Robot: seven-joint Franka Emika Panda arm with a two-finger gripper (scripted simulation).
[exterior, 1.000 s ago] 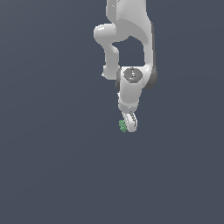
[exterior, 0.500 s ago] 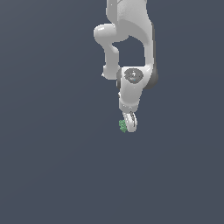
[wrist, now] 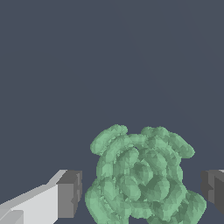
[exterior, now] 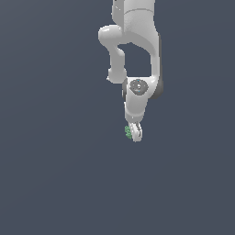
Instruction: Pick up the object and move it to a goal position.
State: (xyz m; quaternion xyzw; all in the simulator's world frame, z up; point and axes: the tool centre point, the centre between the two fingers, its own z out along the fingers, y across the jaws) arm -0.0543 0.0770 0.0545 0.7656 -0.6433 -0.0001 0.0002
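**Pincer straddling the object, grasp not yet made**

Your pincer (wrist: 140,188) is spread, one pad on each side of the green object (wrist: 142,177), with visible gaps on both sides. The object lies on the plain grey worktop (exterior: 55,174), at the fingertips in the exterior view. You look to be at the grasp step: closing comes next, then lifting. No goal marker shows. Nothing else stands on the worktop.
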